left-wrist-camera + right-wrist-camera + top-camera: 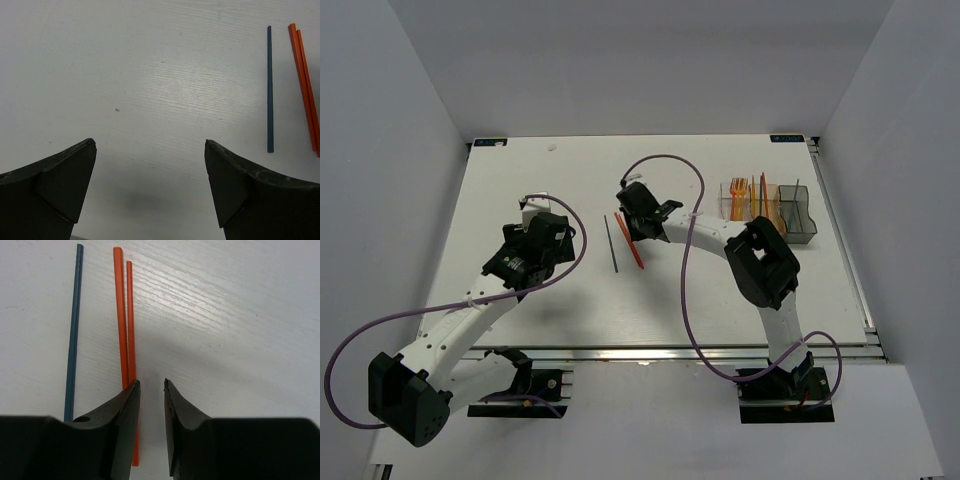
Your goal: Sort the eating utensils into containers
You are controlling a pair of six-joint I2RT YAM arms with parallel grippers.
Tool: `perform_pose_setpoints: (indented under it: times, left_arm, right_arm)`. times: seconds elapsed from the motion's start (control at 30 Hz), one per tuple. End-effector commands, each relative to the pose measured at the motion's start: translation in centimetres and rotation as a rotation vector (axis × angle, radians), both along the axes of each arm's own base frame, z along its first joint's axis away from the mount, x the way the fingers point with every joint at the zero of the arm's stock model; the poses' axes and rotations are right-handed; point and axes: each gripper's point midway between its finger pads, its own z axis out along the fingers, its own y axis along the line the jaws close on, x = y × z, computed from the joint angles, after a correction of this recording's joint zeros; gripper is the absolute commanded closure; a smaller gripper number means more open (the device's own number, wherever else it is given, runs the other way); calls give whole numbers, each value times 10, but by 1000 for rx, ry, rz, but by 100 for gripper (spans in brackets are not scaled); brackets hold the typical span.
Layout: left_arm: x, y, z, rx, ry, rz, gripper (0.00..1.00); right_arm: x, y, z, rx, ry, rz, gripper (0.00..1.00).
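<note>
So right arm is stretching leftward, right gripper sitting barely open over orange sticks; left gripper hanging wide open.

White worktop: thin dark blue plastic stick and two adjacent orange plastic sticks lie side by side mid-surface; three joined transparent square bins far right.

Left gripper: spread wide, empty, tips pointing down over the left half of the table. Left arm: folded, elbow back beyond the table's near edge, wrist over the table. Right gripper: fingers drawn near each other, narrow slit between, nothing in it, low over the table's middle. Right arm: elbow raised, forearm slanting in from the table's right side.
</note>
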Motion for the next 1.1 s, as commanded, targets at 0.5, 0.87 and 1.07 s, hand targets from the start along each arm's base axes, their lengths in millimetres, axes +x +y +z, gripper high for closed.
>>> perform_pose_setpoints:
  times: [0.5,0.87,1.07]
  left_arm:
    - [2,-1,9,-18,-29,-7,2]
    - [2,-2,8,-21,-27,-8,2]
    - [2,-2,8,-19,-26,-11,2]
  right_arm:
    - [-11,6,-19,-3,62,47,72]
    - [-17,10,-30,0,96,65,73]
    - [-17,6,-37,-25,100,59,73]
